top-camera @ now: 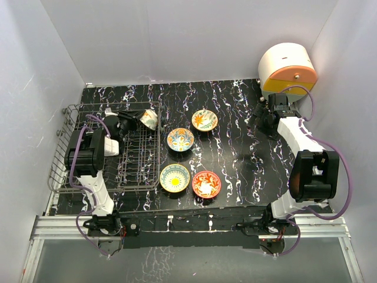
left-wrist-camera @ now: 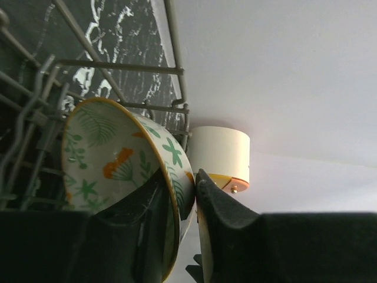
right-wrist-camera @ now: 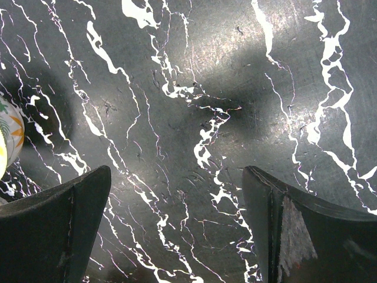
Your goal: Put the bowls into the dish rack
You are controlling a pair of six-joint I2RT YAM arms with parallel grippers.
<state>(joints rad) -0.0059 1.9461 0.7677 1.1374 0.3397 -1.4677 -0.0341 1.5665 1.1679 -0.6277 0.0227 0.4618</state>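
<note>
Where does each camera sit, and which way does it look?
Top: above and behind the arms, looking down on the table and rack; both arms show.
Left wrist: at the left gripper, facing along the rack; its fingers pinch a bowl.
Right wrist: at the right gripper, facing down at the table; open fingers show.
Shared: top and left wrist both show that bowl.

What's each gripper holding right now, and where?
Left gripper pinches a bowl by its rim, one finger inside, one outside, at the dish rack. Right gripper is open and empty.
</note>
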